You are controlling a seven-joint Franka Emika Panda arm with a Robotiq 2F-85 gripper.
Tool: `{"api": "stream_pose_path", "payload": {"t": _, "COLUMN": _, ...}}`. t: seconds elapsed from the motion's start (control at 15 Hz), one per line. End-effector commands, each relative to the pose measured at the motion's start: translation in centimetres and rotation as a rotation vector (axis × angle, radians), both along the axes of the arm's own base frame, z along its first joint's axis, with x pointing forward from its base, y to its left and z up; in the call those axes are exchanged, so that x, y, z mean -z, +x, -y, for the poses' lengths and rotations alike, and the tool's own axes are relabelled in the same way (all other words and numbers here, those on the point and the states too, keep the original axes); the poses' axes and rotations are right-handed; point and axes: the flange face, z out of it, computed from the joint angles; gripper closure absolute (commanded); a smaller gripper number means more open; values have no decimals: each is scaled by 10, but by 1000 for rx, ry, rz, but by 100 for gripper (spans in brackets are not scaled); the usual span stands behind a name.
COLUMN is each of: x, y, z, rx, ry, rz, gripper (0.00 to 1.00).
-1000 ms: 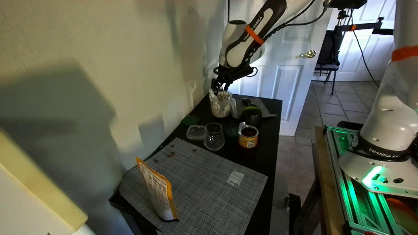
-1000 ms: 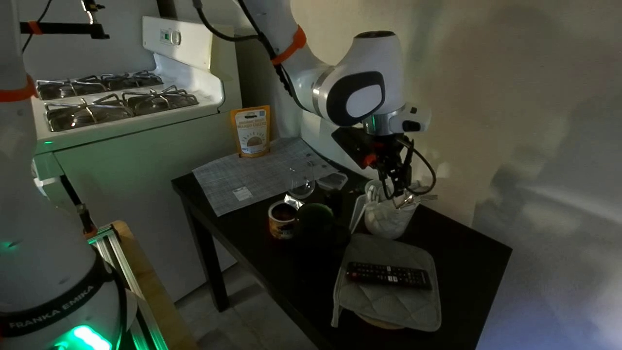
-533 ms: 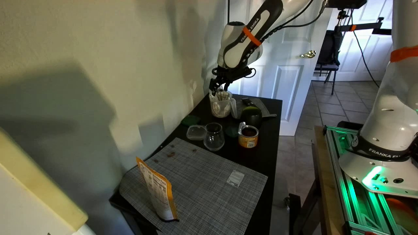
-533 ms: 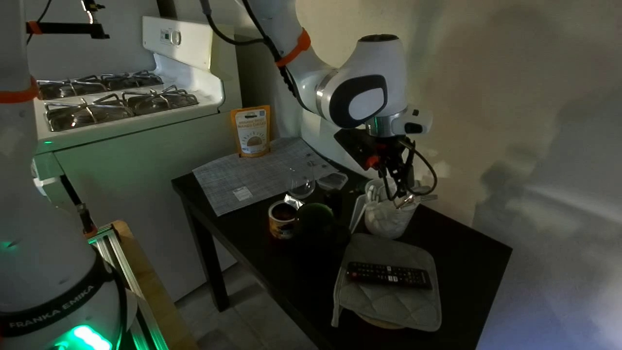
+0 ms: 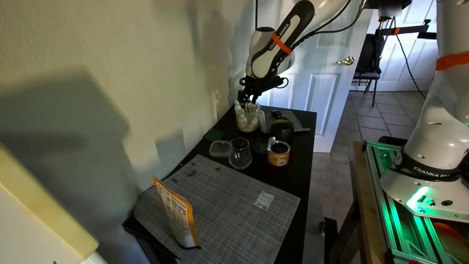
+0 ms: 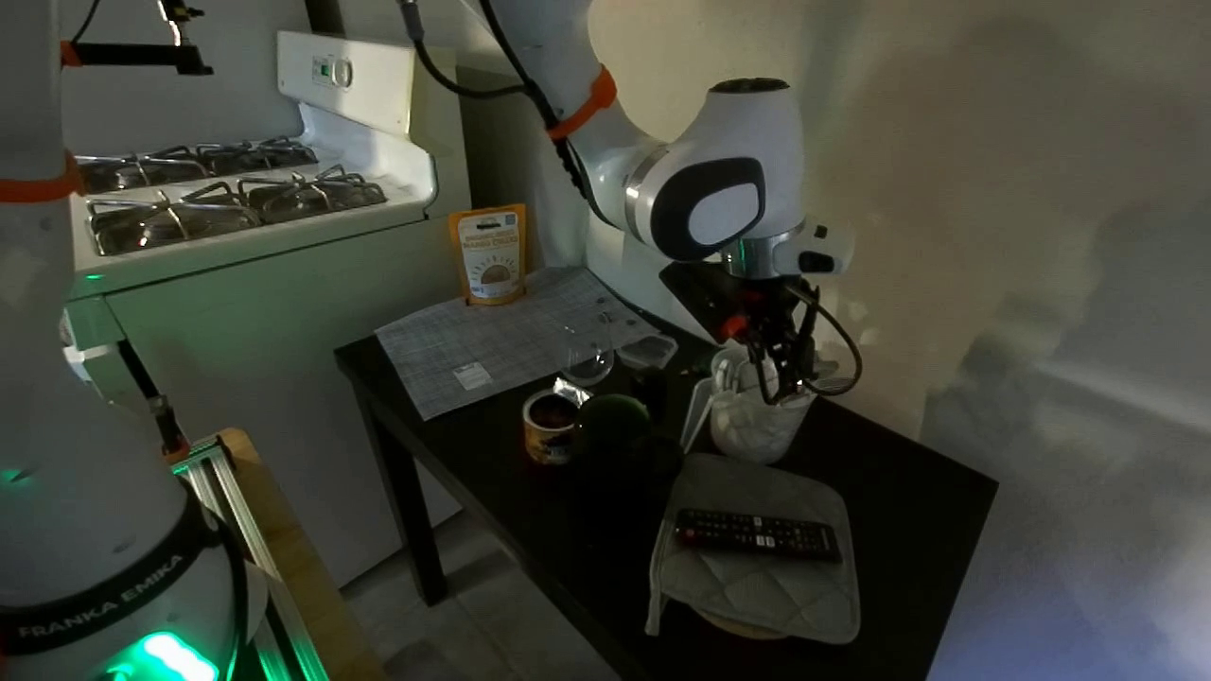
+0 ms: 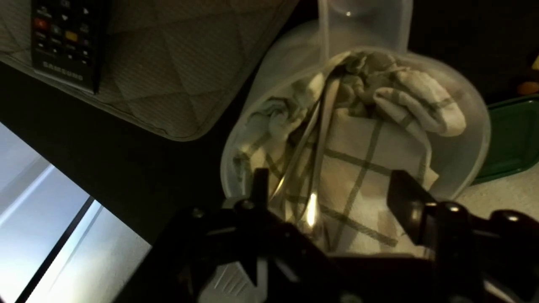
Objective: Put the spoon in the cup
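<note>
Your gripper [image 7: 328,181], fingers [image 7: 404,198] wide apart, at the mouth of the translucent container [image 7: 463,155], the spoon [image 7: 311,209] over checked cloth [image 7: 353,168] inside, seen between these fingers.

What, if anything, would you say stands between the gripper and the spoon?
In the wrist view, a second metal utensil lies close beside the spoon, between it and one finger of the open gripper; that finger might catch it.

arm [image 6: 757,123]: white, black-trimmed | bands [image 6: 585,104]: orange | cable [image 6: 465,92]: black | base [image 6: 85,539]: FRANKA EMIKA lettering [image 6: 99,603], green light [image 6: 180,657] | tool [image 7: 330,183]: black
</note>
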Motion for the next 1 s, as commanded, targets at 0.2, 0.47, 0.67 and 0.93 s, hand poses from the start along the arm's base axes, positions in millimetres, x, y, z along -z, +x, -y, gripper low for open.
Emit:
{"api": "stream_pose_path", "payload": {"t": 0.2, "x": 18, "y": 21, "z": 15, "rx": 12, "ry": -8, "rz": 23, "gripper": 81}}
{"api": "stream_pose_path", "payload": {"t": 0.47, "x": 30, "y": 32, "z": 17, "rx": 9, "ry": -9, "rz": 10, "gripper": 92}}
{"api": "stream_pose_path", "payload": {"t": 0.67, "x": 38, "y": 38, "z": 17, "rx": 3, "ry": -16, "rz": 4, "gripper": 83}}
{"api": "stream_pose_path", "payload": {"t": 0.93, "x": 42, "y": 44, "z": 15, "rx": -5, "ry": -27, "rz": 4, "gripper": 68}}
